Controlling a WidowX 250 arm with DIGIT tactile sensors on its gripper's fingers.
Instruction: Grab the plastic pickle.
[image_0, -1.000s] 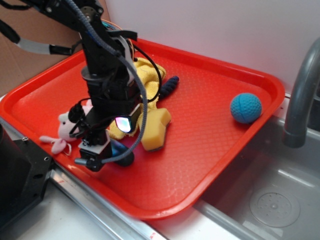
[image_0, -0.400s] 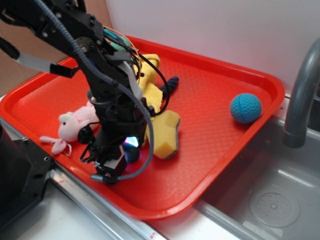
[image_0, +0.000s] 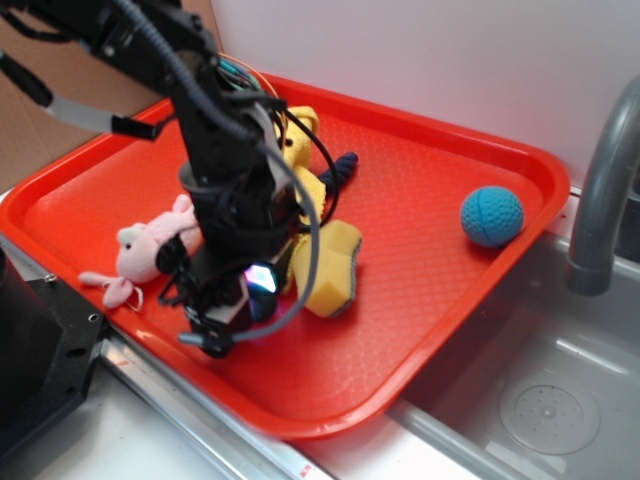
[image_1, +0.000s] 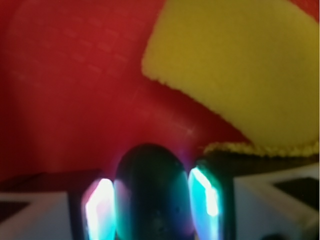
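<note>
Jaws stood narrow, pressed to either side of the pickle (image_1: 150, 192), whose dark glossy rounded end filled the gap between the two lit pads (image_1: 204, 192) in the wrist view, with no space visible on either flank. Taking the tray (image_0: 430, 150) as landmark: it was the largest thing, red and rimmed, lying beside a sink (image_0: 545, 400) with a grey faucet (image_0: 600, 190) off its far right edge. The arm (image_0: 225, 170) reached down over the tray's left half, and the gripper (image_0: 250, 295) hung near the tray's front rim, the pickle showing there only as a dark patch with a bright glint. A yellow cloth (image_0: 300, 165) lay toward the tray's middle-left, partly behind the arm, and a yellow sponge (image_0: 335, 265) sat just right of the gripper, close to it; in the wrist view the sponge (image_1: 235, 75) appeared beyond the pickle's tip, and I could not tell whether they touched. A pink plush (image_0: 150, 250) lay at the tray's left front, a blue ball (image_0: 492, 216) well apart at its right side, and a dark ribbed stick (image_0: 340, 168) poked out past the cloth. By my reading the grasp looked made; whether the pickle was clear of the tray floor could not be told, so lifting it free seemed the part left.
</note>
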